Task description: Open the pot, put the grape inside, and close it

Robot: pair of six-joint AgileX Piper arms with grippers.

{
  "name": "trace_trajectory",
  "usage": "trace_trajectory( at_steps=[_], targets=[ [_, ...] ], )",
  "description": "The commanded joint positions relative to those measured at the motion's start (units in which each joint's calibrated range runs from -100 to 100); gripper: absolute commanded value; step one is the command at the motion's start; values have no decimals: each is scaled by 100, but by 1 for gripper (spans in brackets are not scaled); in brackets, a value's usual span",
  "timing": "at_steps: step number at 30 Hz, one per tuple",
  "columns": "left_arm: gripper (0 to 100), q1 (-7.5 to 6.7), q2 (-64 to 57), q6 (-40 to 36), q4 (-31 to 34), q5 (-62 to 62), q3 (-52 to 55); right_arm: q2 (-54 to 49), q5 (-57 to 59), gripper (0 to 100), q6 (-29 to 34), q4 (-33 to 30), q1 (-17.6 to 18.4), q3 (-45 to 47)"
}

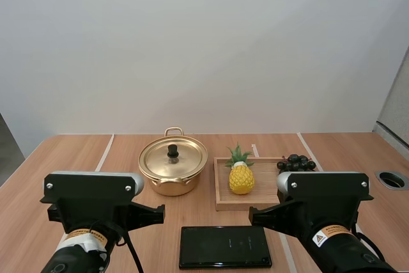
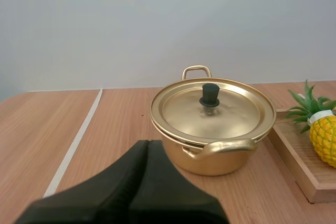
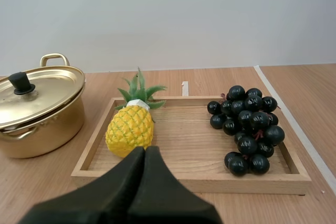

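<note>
both hands closed on nothing: the left hand (image 2: 147, 144) faces the gold pot (image 2: 220, 162), lid (image 2: 231, 114) on, at the middle of the surface (image 1: 83, 158), nearer its far edge; the right hand (image 3: 145, 150) faces the grapes (image 3: 247, 127) at the right end of the wooden tray (image 3: 189, 183). opening well likely means parting the left hand, pinching the black knob (image 2: 209, 95) squarely, lifting straight up. bare surface toward the left edge offers room; the tray's rim crowds the pot's right.
</note>
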Motion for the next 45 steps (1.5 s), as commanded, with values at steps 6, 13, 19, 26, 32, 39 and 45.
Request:
trace_trajectory(
  at_steps=[6,13,19,26,32,39,45],
  targets=[
    [0,-41,-29,-284,498,-1883,8,-35,-2165,0,8,-543,56,20],
    [0,-41,-29,-284,498,-1899,8,-35,-2165,0,8,-543,56,20],
    [0,-41,-29,-284,498,-1899,8,-35,-2165,0,8,-543,56,20],
    [0,-41,-29,-284,498,-1915,8,-35,-2165,0,8,-543,56,20],
    [0,-41,-29,-284,498,-1875,8,-35,-2165,0,8,-543,56,20],
    [0,-41,-29,-284,498,-1897,8,-35,-2411,0,8,-543,52,20],
    [0,-41,-29,-284,498,-2114,8,-35,-5014,0,8,-543,52,20]
  ],
)
